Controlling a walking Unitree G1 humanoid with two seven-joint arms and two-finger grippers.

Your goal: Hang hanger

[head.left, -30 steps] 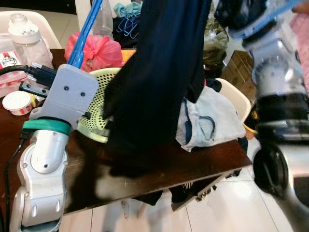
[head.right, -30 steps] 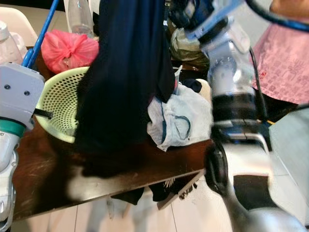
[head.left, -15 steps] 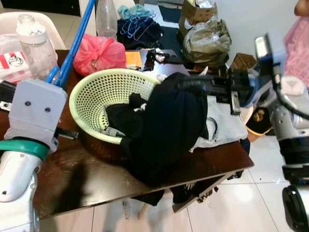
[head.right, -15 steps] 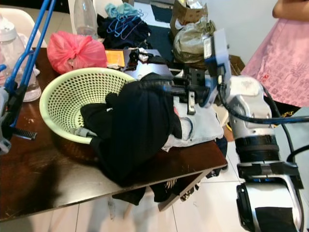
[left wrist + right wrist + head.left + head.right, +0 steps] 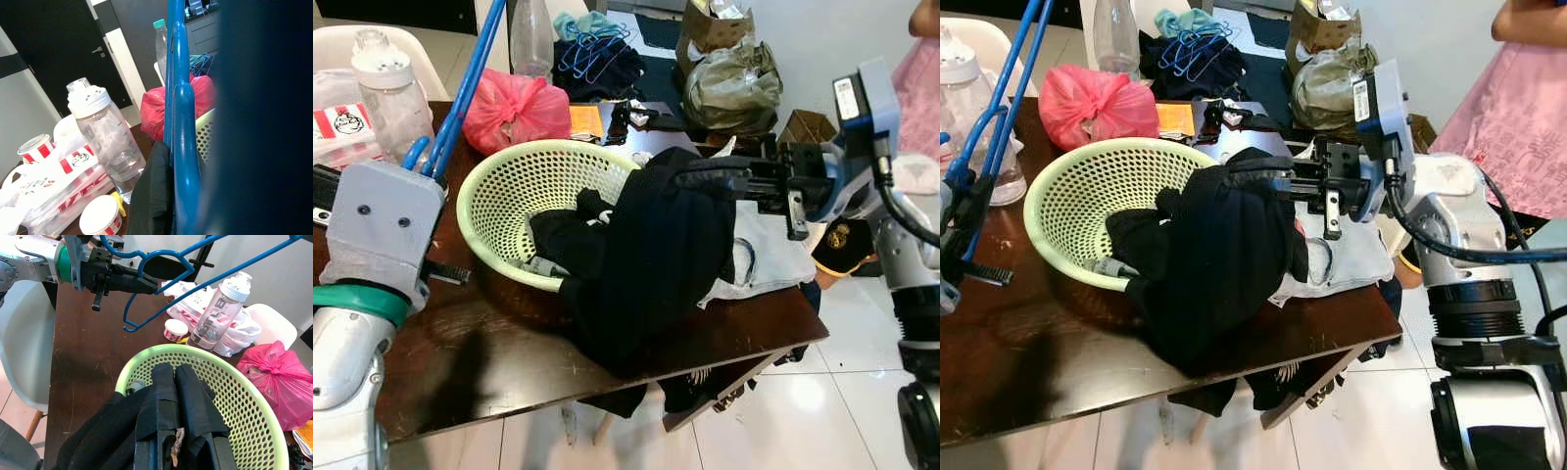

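Note:
A blue hanger [image 5: 468, 88] rises from my left gripper [image 5: 146, 283], which is shut on it above the table's left side. My right gripper [image 5: 700, 176] reaches in from the right and is shut on a black garment [image 5: 646, 264]. That garment is draped from the fingers over the rim of a green mesh basket [image 5: 509, 186] and down onto the dark wooden table [image 5: 480, 362]. Part of the black cloth lies inside the basket. In the right wrist view the cloth lies below and beside the fingers [image 5: 161, 396].
A pink bag [image 5: 514, 103], a clear bottle [image 5: 386, 93] and food packets stand at the table's back left. A pale garment [image 5: 764, 259] lies at the right edge. Spare blue hangers [image 5: 597, 49] lie behind the table. A person in pink [image 5: 1518, 127] stands at the right.
A second ago the black garment hung high and close to the camera; my right gripper has lowered it onto the basket rim and table. The left arm still holds the hanger up.

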